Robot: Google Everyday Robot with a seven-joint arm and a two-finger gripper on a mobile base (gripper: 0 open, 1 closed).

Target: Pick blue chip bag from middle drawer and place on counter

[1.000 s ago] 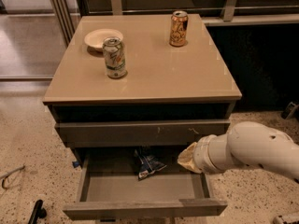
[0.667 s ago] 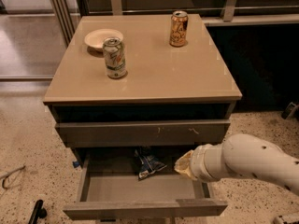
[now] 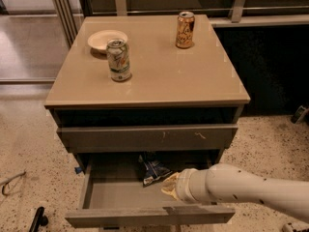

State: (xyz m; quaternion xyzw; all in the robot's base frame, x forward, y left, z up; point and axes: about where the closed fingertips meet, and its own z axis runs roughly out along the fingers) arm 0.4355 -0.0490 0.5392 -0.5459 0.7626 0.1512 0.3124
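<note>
Arm: white arm (image 3: 251,190) comes in from the right, nearly level, crossing the drawer's right front corner.
Tool: tool (image 3: 170,185) sits inside the open middle drawer (image 3: 116,197), just right of the bag; spread or pressed together, I cannot tell.
Blue chip bag: blue chip bag (image 3: 153,170) lies mid-drawer, toward the back, near the overhanging drawer front (image 3: 145,138).
Room: the drawer's left half shows bare grey floor.
Table: table (image 3: 164,81) carries a green can (image 3: 119,60), an orange can (image 3: 185,29) and a bowl (image 3: 107,40) toward the back.

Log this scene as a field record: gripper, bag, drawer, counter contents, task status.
gripper: low inside the open drawer, just right of the bag; contact unclear
blue chip bag: lying crumpled toward the back of the drawer
middle drawer: pulled open
counter: holds a green-and-white can, an orange can, a white bowl
task status: bag not yet on the counter
</note>
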